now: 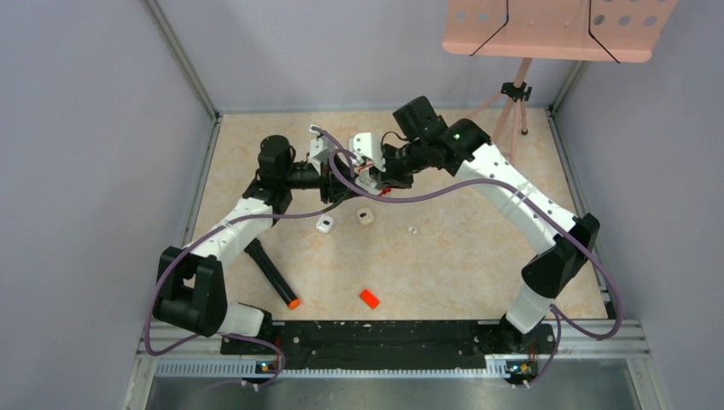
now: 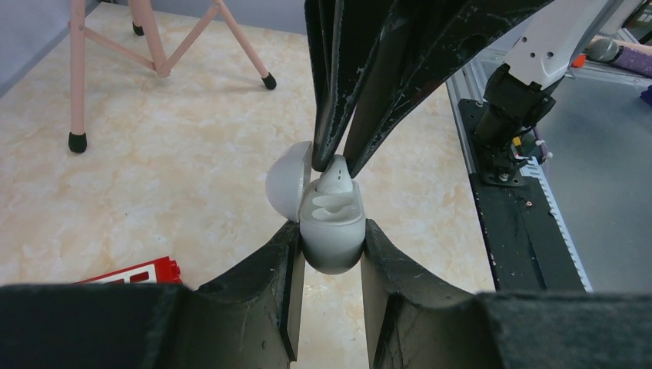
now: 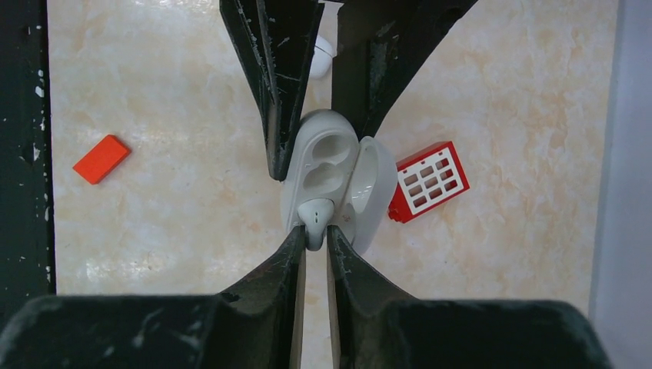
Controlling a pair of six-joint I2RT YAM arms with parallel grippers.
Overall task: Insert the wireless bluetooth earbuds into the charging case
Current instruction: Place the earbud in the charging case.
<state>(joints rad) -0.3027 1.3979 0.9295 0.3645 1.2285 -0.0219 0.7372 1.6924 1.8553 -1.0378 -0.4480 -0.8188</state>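
Evidently the left gripper [image 2: 330, 234] clamps the open charging case [image 2: 332, 219] steady — so the right gripper [image 3: 315, 234], nearly closed, can seat its pinched earbud [image 3: 314, 211].

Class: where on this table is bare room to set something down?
Widest bare patch: between the orange chip and the right arm. Also the far-left corner. Crowded toward the far middle, where the left gripper holds the charging case and the right gripper an earbud.

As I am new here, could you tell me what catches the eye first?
The left gripper clamps the open charging case above the table while the right gripper pinches an earbud at its slot. A red block lies nearby, and a pink music stand looms far right.
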